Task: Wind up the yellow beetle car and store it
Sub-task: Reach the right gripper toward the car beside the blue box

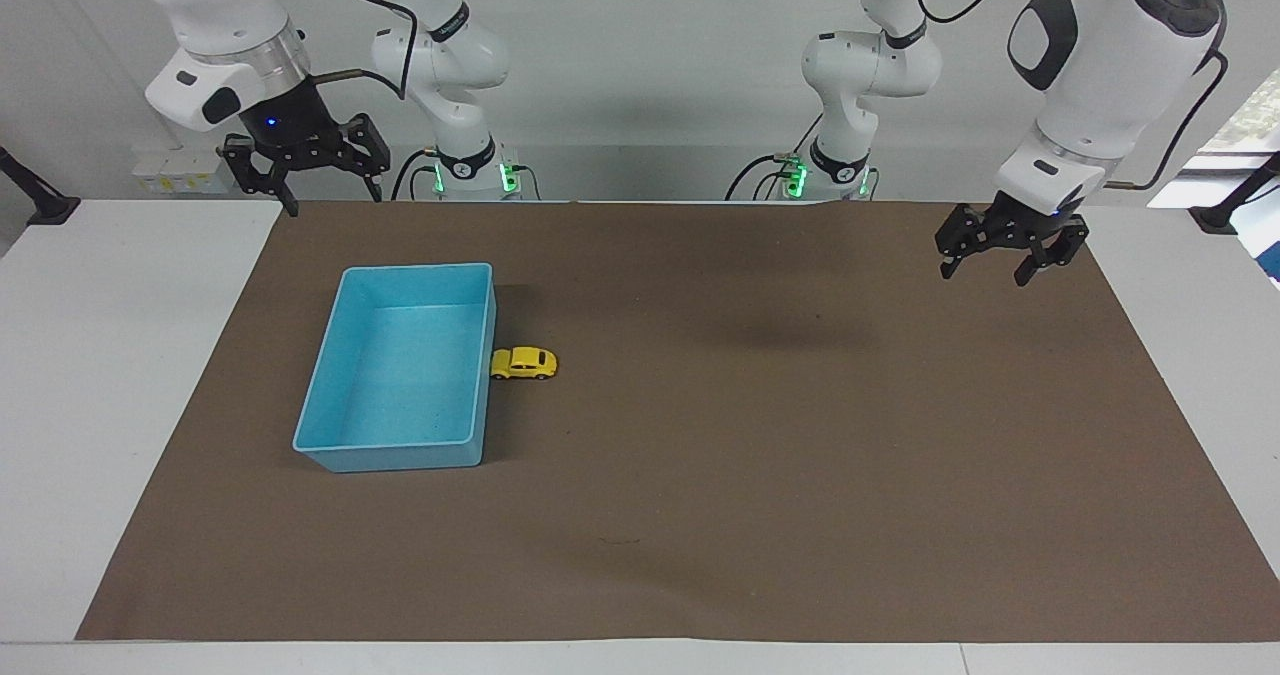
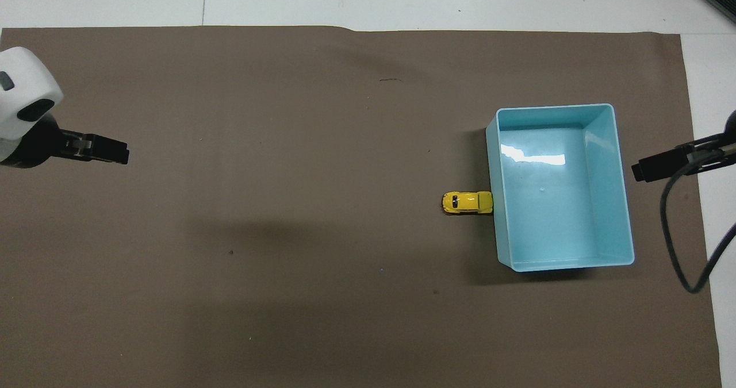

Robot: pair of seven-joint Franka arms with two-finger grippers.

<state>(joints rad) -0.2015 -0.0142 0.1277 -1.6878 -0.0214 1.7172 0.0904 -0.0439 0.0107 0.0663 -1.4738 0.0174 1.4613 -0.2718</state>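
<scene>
- The right end effector (image 1: pixel 307 177) hangs in the air over the edge of the brown mat (image 1: pixel 700 475) at the right arm's end of the tabletop (image 1: pixel 90 375). Its fingers stand apart and hold nothing.
- The left end effector (image 1: pixel 1003 255) hangs over the mat's side at the left arm's end, fingers likewise spread and empty, touching nothing.
- The facing view shows both end effectors whole, with wrists, cables and arm bases. The overhead view gives only the white wrist and dark tip of the left one (image 2: pixel 98 149) entering from the side, and a dark tip with a looping cable for the right one (image 2: pixel 661 165).
- About as far out as the end effectors lies the blue bin (image 1: pixel 345 445), open-topped with nothing in it, toward the right arm's end of the mat.
- The yellow beetle car (image 1: pixel 524 363) stands on its wheels on the mat beside the bin's long wall, on the side facing the left arm's end, with one end up against that wall.
- The overhead view shows the car's (image 2: pixel 467 202) roof and dark window, lengthwise square to the bin wall (image 2: pixel 493 204), and a bright glare on the bin floor. The facing view shows its side and wheels instead.
- Farthest out, the mat is bare save for a small dark mark (image 2: pixel 391 80) near its edge.
</scene>
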